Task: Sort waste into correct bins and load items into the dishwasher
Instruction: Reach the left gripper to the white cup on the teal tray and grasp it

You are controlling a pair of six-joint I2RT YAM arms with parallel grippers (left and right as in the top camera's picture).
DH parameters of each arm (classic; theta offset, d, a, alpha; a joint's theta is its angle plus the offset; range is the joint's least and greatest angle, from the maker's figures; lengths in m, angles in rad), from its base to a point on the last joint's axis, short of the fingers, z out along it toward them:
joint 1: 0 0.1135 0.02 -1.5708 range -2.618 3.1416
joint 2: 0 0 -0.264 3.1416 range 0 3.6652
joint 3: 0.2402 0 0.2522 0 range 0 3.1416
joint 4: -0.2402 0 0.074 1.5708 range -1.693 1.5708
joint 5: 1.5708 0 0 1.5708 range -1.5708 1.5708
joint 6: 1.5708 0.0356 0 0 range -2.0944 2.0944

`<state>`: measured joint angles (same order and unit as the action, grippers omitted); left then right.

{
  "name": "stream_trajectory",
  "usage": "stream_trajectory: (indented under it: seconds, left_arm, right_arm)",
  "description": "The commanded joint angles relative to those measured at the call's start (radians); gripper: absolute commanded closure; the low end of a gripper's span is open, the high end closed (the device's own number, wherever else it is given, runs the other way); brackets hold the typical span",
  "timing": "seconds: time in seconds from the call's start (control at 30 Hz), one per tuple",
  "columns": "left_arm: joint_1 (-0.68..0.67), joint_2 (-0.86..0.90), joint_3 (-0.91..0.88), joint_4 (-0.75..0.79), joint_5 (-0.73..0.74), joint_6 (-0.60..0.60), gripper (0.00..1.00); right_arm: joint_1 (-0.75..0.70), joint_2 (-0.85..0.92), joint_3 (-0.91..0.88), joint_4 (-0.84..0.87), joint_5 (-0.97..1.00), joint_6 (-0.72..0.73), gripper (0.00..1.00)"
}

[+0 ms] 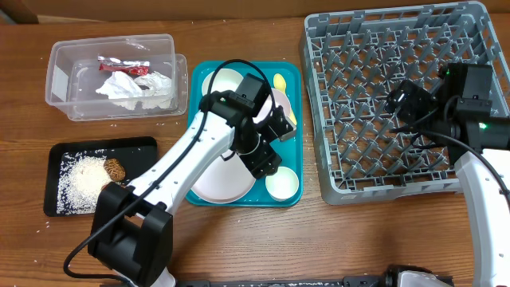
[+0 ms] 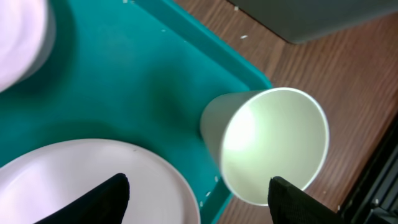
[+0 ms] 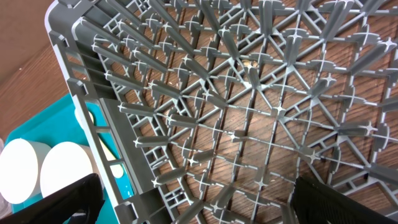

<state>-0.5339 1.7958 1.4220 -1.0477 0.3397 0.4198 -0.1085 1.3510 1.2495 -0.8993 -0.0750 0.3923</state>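
Edges first. Between teal tray (image 2: 137, 81) rim and left wall of dish rack (image 1: 351, 48), only a narrow strip of table (image 1: 358, 239); wider wood along the near side, in front of both. Just inside the tray's near-right corner: small white cup (image 2: 267, 146), close beside pale pink plate (image 2: 93, 180); touching or not, cannot tell. Over that corner, left gripper (image 2: 198, 190), fingers well apart, nothing clamped. In the left wrist view, cup's mouth just by one black tip; contact not readable. Over the rack's grid of pegs, right gripper (image 3: 199, 199), fingers likewise wide apart, nothing held.

Hidden or doubtful. Left arm across the tray's middle in the overhead view, covering much of the plate and part of a white bowl (image 1: 223, 80) at the far end. Of yellow spoon (image 1: 280, 81), only pieces visible by the tray's far-right rim. Part of the rack's right side under the right arm. At lower left of the right wrist view, past the rack wall, two white round rims cut by the frame; cannot tell which dishes.

Containers. Far left, clear tub (image 1: 60, 80): crumpled napkin (image 1: 131, 88) and red-and-white wrapper (image 1: 123, 66) inside. Nearer, black tray (image 1: 139, 151): heap of white grains (image 1: 80, 182), brown food piece (image 1: 116, 169) beside it. Stray bits on the wood between teal tray and dish rack.
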Motion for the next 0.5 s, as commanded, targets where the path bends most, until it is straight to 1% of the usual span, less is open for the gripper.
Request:
stream_trajectory:
  seconds: [0.0, 0.1, 0.17, 0.2, 0.47]
  left_arm:
    - [-0.045, 0.016, 0.015, -0.002, 0.002, -0.004, 0.30]
    - [-0.063, 0.016, 0.014, 0.000, -0.091, -0.055, 0.37]
    - [-0.063, 0.016, 0.012, -0.002, -0.120, -0.083, 0.39]
    - [-0.062, 0.016, 0.010, -0.001, -0.129, -0.095, 0.42]
    - [-0.062, 0.016, -0.020, 0.034, -0.140, -0.107, 0.43]
  right_arm:
    - [-0.002, -0.017, 0.026, 0.003, -0.005, -0.003, 0.00]
    - [-0.002, -0.017, 0.026, 0.002, -0.005, -0.003, 0.00]
    - [-0.002, -0.017, 0.026, -0.002, -0.005, -0.003, 0.00]
    - [-0.002, -0.017, 0.026, -0.005, -0.005, -0.003, 0.00]
    - [-0.002, -0.017, 0.026, -0.019, -0.005, -0.003, 0.00]
